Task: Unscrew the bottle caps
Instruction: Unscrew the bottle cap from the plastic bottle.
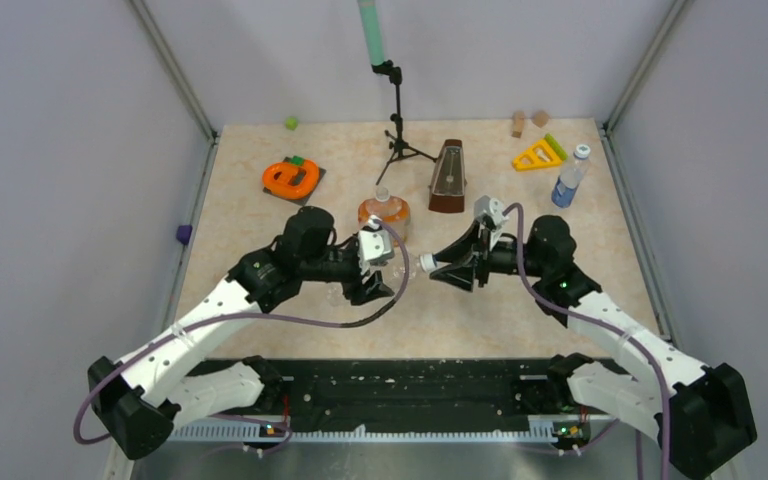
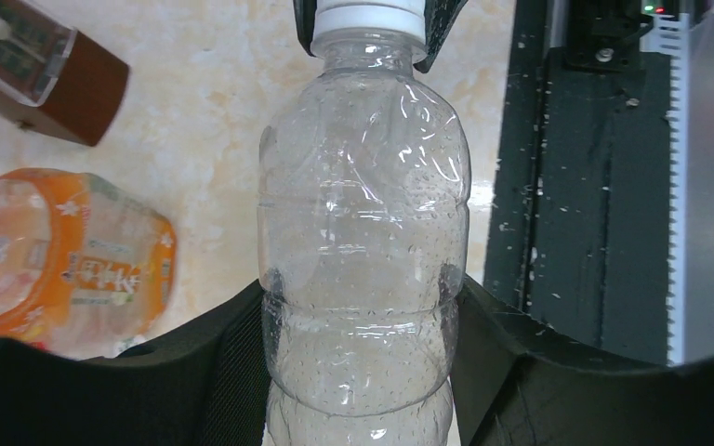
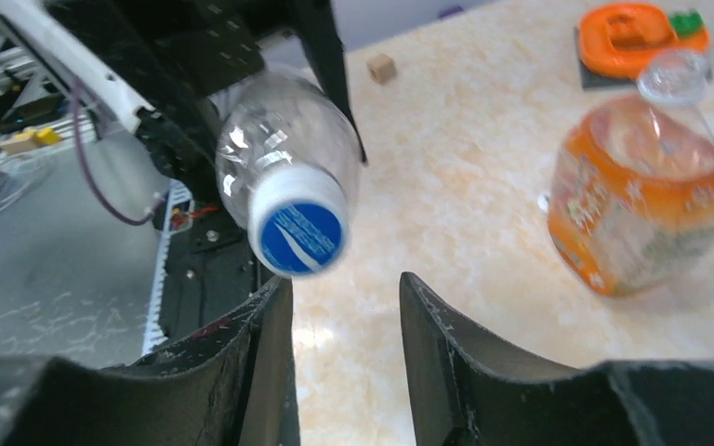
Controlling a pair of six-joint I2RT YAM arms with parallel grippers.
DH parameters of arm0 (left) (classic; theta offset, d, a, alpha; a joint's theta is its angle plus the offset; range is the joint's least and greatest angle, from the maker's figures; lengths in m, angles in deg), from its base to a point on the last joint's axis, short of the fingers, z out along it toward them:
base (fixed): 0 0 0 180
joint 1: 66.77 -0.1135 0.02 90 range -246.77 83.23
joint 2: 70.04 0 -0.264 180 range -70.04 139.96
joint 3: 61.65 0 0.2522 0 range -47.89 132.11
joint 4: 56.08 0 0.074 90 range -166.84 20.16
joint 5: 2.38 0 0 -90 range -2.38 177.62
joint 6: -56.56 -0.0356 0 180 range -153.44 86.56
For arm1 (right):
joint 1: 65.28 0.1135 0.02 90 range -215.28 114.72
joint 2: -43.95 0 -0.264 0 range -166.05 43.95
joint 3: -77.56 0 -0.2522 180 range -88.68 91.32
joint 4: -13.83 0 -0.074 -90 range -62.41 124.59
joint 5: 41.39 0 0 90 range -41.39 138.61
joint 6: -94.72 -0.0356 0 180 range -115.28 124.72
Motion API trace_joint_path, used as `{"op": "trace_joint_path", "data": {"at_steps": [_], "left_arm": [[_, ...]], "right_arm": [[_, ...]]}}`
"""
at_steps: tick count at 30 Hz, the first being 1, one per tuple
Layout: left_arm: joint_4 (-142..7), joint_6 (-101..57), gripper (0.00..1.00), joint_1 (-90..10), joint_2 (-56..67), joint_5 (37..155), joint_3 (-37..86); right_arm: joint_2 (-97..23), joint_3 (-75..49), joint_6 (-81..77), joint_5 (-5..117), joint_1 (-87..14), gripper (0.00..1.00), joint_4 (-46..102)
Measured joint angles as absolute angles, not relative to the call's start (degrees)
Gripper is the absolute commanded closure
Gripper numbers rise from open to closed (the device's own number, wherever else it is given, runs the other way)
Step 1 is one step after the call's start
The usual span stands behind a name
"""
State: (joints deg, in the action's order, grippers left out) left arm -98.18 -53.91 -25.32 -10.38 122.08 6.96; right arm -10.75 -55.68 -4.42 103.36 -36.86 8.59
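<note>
Nothing is seen unscrewed for certain yet. The clear bottle (image 2: 364, 186) is clamped around its lower body by the left hand (image 2: 363, 321), with a finger pressed to each side. It is held lying roughly level above the counter (image 3: 483, 186), its neck pointed away from that hand. Its blue-topped cap (image 3: 296, 232) is still seated on the neck.

The right hand (image 3: 346, 283) is seen with its jaws parted and nothing between them. The cap is placed just ahead of its fingertips, a touch above the gap and nearer one finger, and neither finger is touched. So the first cap is judged not yet off: it has to be taken between those fingers and turned.

Ahead of the right hand and off to one side, the orange bottle (image 3: 641, 195) is stood upright on the counter; whether its top is on cannot be told. Well away behind the right hand, the blue-labelled bottle (image 1: 568, 183) is left standing with its white cap (image 1: 582, 152) on.
</note>
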Motion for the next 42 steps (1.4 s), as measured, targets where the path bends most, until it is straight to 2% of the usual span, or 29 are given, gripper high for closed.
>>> {"op": "trace_joint_path", "data": {"at_steps": [8,18,25,31,36,42], "left_arm": [[-91.7,-57.8,1.00,-25.0,-17.6,113.2,0.1],[-85.8,-66.5,1.00,-21.8,-22.7,101.1,-6.4],[-83.1,-70.6,1.00,-20.4,-23.3,96.4,-8.1],[-82.0,-72.8,1.00,-18.5,-22.2,95.0,-8.2],[-81.4,-73.7,1.00,-17.1,-20.3,95.2,-8.2],[-81.3,-74.1,1.00,-16.1,-17.9,95.0,-8.2]], "right_arm": [[-10.1,-61.8,-14.0,92.1,-36.9,0.50,7.7],[-7.8,-64.4,-40.4,82.9,-36.9,0.49,3.1],[-4.4,-65.8,-55.9,80.1,-36.9,0.43,-3.1],[-4.8,-67.3,-62.8,78.2,-36.9,0.41,-6.1],[-9.6,-67.3,-67.0,79.3,-36.9,0.41,-11.0],[-13.5,-68.1,-70.5,81.5,-36.8,0.48,-15.7]]}}
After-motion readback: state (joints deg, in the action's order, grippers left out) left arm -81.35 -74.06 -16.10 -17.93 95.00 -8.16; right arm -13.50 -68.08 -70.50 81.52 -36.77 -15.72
